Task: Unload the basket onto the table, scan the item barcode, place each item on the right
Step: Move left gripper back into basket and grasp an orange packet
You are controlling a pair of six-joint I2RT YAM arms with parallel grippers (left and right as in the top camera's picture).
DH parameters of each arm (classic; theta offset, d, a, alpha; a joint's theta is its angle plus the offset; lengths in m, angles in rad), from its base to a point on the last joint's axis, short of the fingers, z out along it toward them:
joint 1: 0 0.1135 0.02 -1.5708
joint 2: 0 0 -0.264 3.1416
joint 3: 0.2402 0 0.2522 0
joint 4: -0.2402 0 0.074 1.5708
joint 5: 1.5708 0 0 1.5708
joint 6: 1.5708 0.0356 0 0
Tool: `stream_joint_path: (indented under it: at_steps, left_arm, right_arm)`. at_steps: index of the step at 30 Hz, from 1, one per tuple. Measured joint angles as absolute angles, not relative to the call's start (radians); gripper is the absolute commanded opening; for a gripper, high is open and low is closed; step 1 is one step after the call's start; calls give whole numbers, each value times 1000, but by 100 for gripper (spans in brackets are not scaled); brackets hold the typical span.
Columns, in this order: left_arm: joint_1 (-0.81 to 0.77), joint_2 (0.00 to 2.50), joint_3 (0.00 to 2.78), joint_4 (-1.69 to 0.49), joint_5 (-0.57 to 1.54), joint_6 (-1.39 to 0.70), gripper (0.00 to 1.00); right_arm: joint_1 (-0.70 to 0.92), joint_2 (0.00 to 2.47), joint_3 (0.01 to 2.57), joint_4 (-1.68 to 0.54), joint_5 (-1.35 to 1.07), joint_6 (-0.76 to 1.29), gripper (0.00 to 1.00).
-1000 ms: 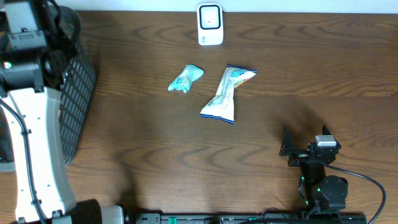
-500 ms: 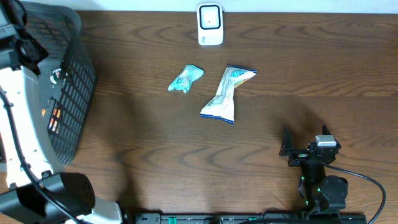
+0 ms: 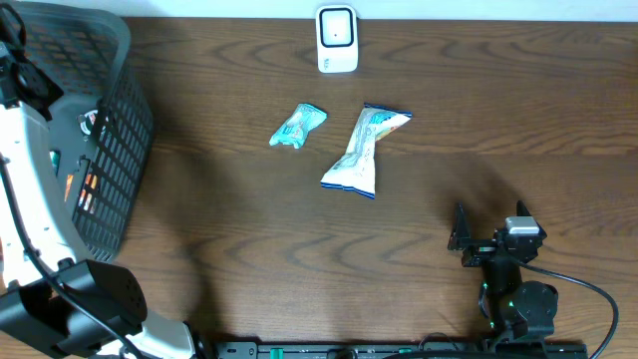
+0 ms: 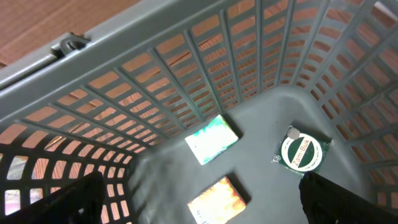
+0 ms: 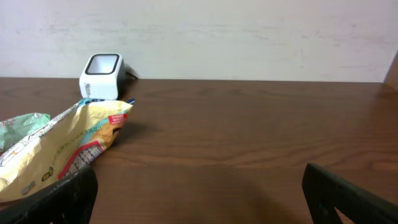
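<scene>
Snack bag (image 3: 364, 150) lies flat near the middle of the bench (image 3: 249, 249), a small teal wrapper (image 3: 298, 126) at its 10 o'clock and the white scanner (image 3: 337, 40) up at 12 by the far edge. Right jaws sit at 4 o'clock, spread wide, empty. Left jaws hang wide open over the grey basket (image 3: 120, 150) at 9 o'clock, gripping nothing, three small packs (image 4: 212, 138) below.

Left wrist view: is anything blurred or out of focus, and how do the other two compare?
Left wrist view: the basket mesh and its contents read clearly, but a grey smear sits beside the lower packet, and the left tool's fingers are dark and soft. Right wrist view: scanner crisp, near snack bag slightly soft. Overhead: sharp, evenly lit, faint shadows on the table.
</scene>
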State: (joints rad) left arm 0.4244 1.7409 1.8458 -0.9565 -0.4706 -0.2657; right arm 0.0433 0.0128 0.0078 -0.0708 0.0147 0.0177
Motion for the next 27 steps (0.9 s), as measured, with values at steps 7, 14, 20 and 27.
stream_joint_path:
  at_steps: [7,14,20,27]
  left_arm:
    - [424,1757,1846,-953,-470,-266,98]
    - [424,1759,1846,-937,-471,-266,98]
    - [424,1805,1846,-959,-471,-290,98]
    - [424,1927,1840,-1111,-470,-393,98]
  right_arm:
    - [43,13,8,-71,15,18,99]
    - [43,13,8,-71,15,18,99]
    - [43,13,8,-71,15,18,99]
    - [43,13,8,-71,15,18,99]
